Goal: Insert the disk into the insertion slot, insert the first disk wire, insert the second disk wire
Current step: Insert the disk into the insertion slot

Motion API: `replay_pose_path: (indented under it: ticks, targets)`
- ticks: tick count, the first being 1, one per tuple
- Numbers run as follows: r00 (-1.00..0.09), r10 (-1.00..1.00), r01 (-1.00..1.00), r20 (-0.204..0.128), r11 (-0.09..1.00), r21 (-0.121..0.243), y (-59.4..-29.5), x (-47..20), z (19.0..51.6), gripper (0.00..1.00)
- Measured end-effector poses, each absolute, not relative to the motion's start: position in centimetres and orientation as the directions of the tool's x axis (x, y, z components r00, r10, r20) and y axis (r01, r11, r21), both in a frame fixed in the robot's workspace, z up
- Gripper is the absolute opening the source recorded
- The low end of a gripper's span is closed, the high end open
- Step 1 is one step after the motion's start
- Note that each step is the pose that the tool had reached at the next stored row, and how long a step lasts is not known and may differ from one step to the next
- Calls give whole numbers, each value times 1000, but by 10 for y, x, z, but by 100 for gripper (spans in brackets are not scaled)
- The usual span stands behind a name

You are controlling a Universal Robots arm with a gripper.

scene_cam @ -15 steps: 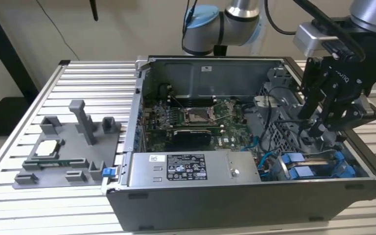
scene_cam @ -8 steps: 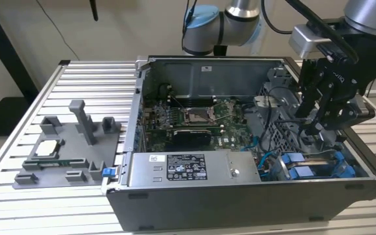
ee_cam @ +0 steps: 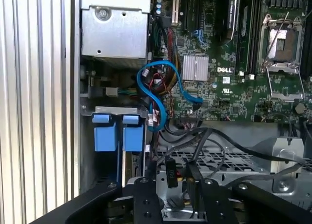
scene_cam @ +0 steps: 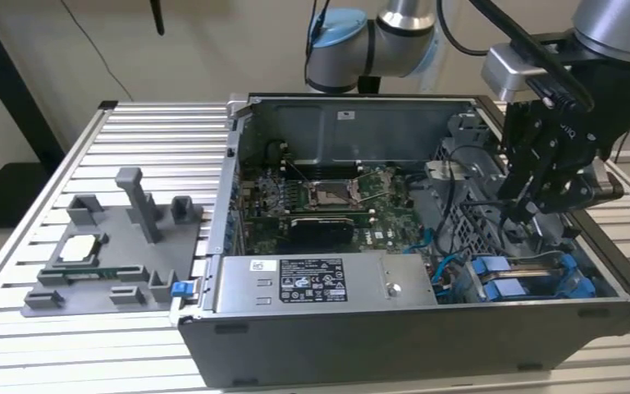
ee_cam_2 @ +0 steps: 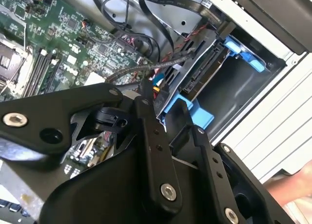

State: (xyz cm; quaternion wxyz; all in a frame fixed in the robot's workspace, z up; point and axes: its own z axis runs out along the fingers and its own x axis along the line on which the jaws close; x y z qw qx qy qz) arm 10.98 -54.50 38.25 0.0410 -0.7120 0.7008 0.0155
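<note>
Disk (ee_cam_2: 202,72) seated in slot (ee_cam_2: 248,87) just beyond jaws; probably rigid, weighty, shock-sensitive, best gripped by blue frame (ee_cam_2: 195,114). Jaw opening and contents: open, empty.

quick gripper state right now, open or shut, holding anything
gripper: open, holding nothing; it is low inside the computer case, near the disk.

Silver-grey arm (scene_cam: 408,15) w/ lt-blue joint cap (scene_cam: 337,37), black end effector (scene_cam: 521,212), silver screws (ee_cam_2: 168,192)
</note>
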Motion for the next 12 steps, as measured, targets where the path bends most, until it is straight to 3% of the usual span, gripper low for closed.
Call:
replay_pose_path:
  ticks: [12]
  targets:
    - [19,-996,-999,-86,-14,-51,-545,106,382,100]
